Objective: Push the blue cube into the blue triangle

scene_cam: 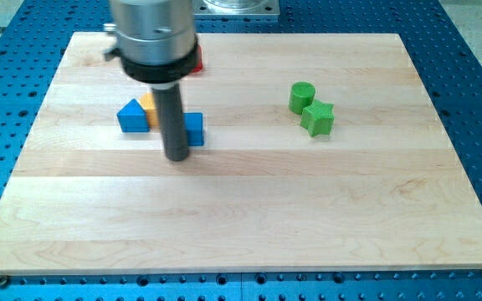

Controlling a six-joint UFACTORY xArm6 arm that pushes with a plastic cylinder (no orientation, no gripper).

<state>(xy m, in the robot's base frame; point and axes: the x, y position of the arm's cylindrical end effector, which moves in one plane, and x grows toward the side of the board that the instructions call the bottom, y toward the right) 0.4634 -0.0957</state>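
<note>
The blue triangle (pixel 132 116) lies at the view's upper left on the wooden board (pixel 241 209). The blue cube (pixel 193 129) sits a short way to its right, partly hidden behind my rod. My tip (pixel 176 155) rests on the board just in front of the cube's left edge, between the cube and the triangle and slightly toward the view's bottom. An orange block (pixel 148 103) peeks out behind the triangle, mostly hidden by the rod.
A red block (pixel 197 57) shows at the view's top, half hidden by the arm's housing. A green cylinder (pixel 302 97) and a green star (pixel 318 118) touch each other at the upper right. Blue perforated table surrounds the board.
</note>
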